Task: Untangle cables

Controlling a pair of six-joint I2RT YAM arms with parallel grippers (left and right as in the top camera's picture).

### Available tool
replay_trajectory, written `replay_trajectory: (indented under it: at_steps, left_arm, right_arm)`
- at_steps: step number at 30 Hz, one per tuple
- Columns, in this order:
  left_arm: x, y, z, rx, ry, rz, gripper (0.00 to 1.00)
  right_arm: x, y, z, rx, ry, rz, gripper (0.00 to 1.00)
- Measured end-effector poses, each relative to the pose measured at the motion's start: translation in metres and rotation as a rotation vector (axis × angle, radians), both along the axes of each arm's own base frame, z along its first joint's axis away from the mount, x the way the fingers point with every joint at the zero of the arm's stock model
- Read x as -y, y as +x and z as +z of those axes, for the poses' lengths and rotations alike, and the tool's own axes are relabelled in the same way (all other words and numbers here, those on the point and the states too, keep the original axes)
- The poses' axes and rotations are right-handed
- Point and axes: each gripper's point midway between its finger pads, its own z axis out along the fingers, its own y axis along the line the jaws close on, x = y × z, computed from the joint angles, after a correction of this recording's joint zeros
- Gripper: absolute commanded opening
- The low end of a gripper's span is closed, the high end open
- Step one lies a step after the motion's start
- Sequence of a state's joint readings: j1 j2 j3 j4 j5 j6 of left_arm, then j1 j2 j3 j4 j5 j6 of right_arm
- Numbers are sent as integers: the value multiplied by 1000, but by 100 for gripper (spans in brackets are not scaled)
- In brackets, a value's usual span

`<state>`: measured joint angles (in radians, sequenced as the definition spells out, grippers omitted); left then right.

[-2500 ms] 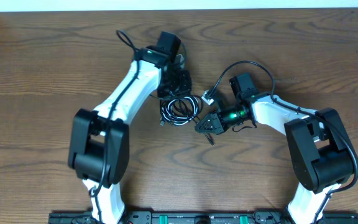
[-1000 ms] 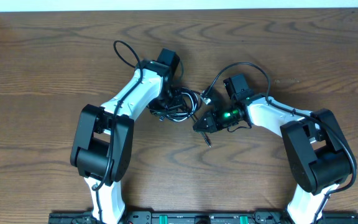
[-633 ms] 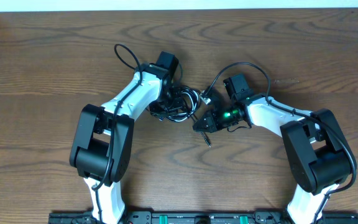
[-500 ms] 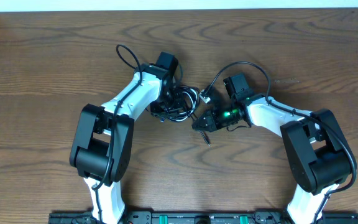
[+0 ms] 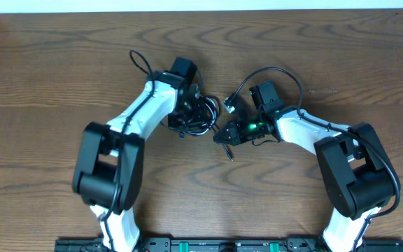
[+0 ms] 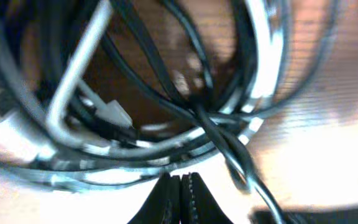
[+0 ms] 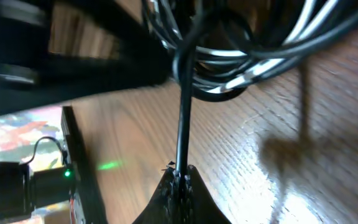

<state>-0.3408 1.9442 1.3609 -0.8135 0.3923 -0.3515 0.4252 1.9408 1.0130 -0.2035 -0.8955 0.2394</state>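
On the table (image 5: 47, 70), blurred cables (image 6: 204, 118) seemingly tangle, ends hidden.

The left arm (image 5: 142, 112) and right arm (image 5: 299, 129) have white links between bulky black joint housings (image 5: 107, 168), each trailing a thick black wire (image 5: 280, 70). A green light (image 5: 252, 127) glows on the right arm. The left end effector (image 6: 180, 186) and right end effector (image 7: 179, 180) have slim black fingers.

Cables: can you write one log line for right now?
left gripper: shut, tips at cable tangle | right gripper: shut on black cord
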Motion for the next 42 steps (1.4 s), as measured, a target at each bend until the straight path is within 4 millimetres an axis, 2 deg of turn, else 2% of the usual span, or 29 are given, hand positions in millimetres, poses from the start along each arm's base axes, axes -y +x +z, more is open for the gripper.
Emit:
replay_trajectory:
  at_steps: [4,6,13,18,25,26,31,42]
  left_arm:
    - [-8,9,27,74,-9,40,7]
    - [-11,11,31,82,-6,62,8]
    - [-11,21,20,84,-5,100,8]
    - [-10,30,19,97,-7,154,8]
    - [-15,37,9,85,21,253,17]
    - [-15,39,7,84,25,263,21]
    - [-17,41,-4,63,38,312,21]
    - [-16,51,-9,58,15,389,20]
  right_arm:
    - [-7,5,2,41,4,-4,1]
    - [-11,6,3,59,7,1,1]
    - [-18,6,-6,60,1,2,1]
    - [-21,10,-10,63,22,0,1]
    - [-22,9,-9,56,28,1,1]
    - [-22,9,-9,55,28,0,1]
    - [-22,9,-10,53,27,0,1]
    - [-22,8,-10,51,26,2,1]
